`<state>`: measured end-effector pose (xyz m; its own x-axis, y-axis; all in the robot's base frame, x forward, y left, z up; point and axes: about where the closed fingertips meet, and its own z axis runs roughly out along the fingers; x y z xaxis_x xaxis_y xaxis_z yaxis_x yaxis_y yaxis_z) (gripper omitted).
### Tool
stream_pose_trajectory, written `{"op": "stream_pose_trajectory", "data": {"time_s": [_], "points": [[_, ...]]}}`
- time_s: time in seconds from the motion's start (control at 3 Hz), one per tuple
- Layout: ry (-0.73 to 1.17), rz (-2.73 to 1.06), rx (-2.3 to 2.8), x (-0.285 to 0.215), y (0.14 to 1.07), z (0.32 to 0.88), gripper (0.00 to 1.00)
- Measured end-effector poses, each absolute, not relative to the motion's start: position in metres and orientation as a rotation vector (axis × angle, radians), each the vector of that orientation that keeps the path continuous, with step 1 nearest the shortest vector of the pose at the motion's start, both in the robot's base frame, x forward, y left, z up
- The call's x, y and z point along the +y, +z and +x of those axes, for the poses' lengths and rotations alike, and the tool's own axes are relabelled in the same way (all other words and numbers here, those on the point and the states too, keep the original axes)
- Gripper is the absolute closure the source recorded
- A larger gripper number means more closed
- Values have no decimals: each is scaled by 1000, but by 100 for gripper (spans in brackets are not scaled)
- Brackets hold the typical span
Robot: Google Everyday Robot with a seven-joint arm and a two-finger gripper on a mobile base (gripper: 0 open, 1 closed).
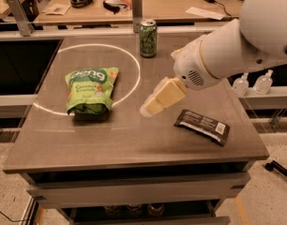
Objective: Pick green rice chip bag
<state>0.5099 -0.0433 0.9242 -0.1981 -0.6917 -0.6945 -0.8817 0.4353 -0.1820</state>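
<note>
The green rice chip bag (pixel 90 91) lies flat on the left half of the table, inside a white circle marked on the top. It is bright green with white lettering and a pale yellow patch. My gripper (pixel 155 102), cream-coloured, hangs from the big white arm (pixel 228 50) over the middle of the table. It is to the right of the bag, well apart from it, and points down and left toward the tabletop. It holds nothing that I can see.
A green drink can (pixel 147 38) stands at the back centre. A flat black wrapper (pixel 202 126) lies right of the gripper, near the table's front right. The grey table (pixel 134 146) has drawers below. Desks with clutter stand behind; two clear bottles (pixel 253 84) sit at the right.
</note>
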Motion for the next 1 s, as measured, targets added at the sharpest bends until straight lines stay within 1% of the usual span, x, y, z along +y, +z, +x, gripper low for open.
{"op": "stream_pose_trajectory", "data": {"time_s": [0.33, 1.0], "points": [[351, -1374, 1914, -16, 914, 516, 0], [468, -1443, 1834, 37, 893, 535, 0]]}}
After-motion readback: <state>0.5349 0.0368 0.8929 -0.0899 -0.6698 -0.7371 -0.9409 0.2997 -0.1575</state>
